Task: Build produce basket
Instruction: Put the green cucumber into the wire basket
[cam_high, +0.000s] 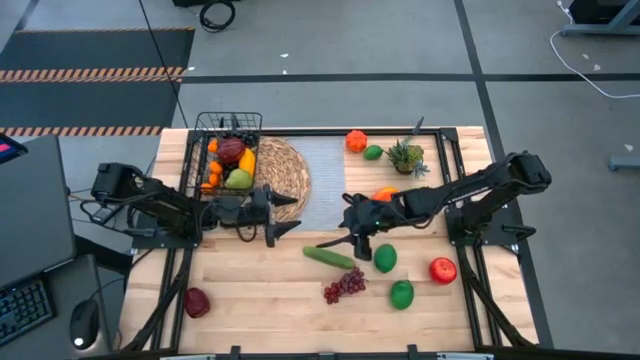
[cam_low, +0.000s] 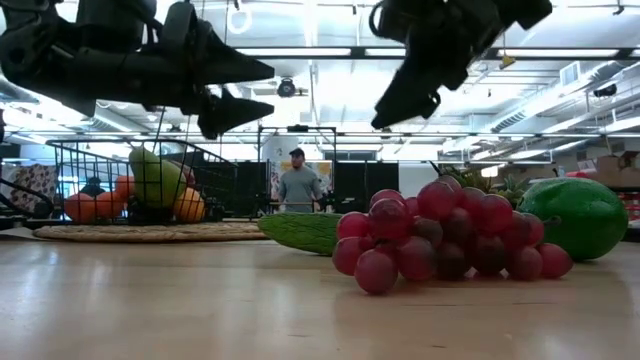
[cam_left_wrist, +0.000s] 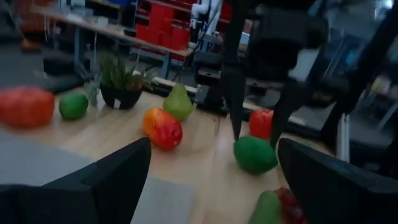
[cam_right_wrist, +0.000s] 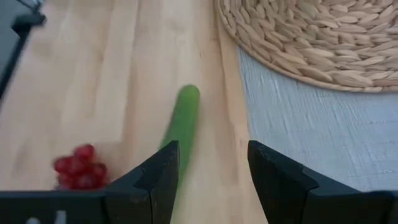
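The black wire basket (cam_high: 228, 124) stands at the table's far left on the straw mat (cam_high: 292, 172), holding several fruits. My left gripper (cam_high: 292, 214) hangs open and level just near of the mat, pointing toward the table's right, with nothing between its fingers. My right gripper (cam_high: 357, 244) is open and slants down above the right end of the cucumber (cam_right_wrist: 185, 118), which lies flat on the wood, clear of the fingers. The grapes (cam_high: 344, 286), two limes (cam_high: 385, 258) (cam_high: 401, 294) and a red apple (cam_high: 443, 269) lie near the front right.
An orange (cam_high: 356, 141), a lime (cam_high: 373, 152) and a potted plant (cam_high: 405, 157) sit at the far right. An orange-red mango (cam_left_wrist: 163, 127) lies partly under my right arm. A dark red apple (cam_high: 196, 301) lies front left. A grey cloth (cam_high: 325, 180) lies beside the mat.
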